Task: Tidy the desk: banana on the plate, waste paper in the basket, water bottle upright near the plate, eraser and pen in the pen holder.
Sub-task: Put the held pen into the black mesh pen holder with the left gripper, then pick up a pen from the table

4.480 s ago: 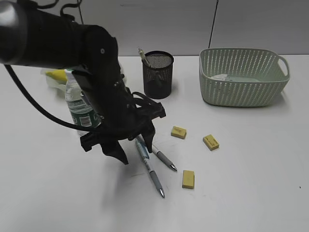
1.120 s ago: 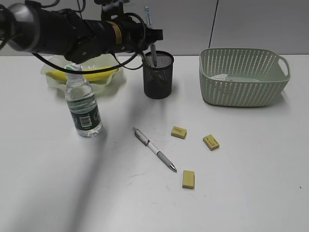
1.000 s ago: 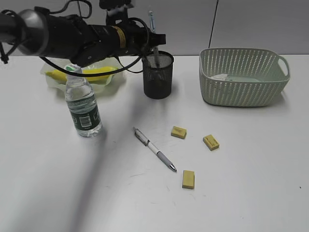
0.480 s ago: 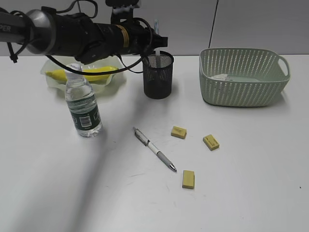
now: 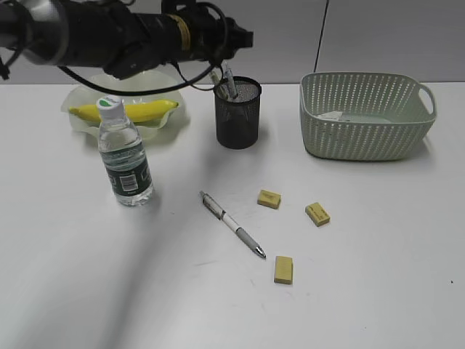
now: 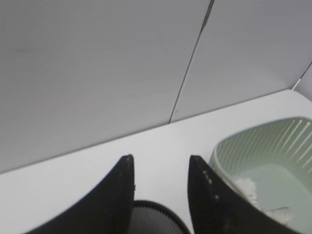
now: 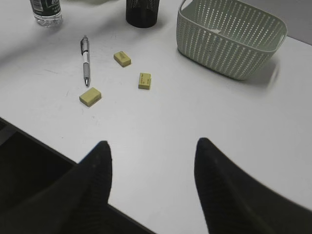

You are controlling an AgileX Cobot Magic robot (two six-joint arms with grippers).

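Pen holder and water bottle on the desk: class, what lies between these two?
Nothing: in the exterior view, only bare white desk separates the pen holder from the water bottle. The loose pen lies nearer the camera.

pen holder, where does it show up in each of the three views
Exterior view: pen holder stands upper centre, left of the basket.
Left wrist view: only its rim shows at the bottom edge, between the jaws.
Right wrist view: cut off at the top edge.
Shared landmark: the basket.
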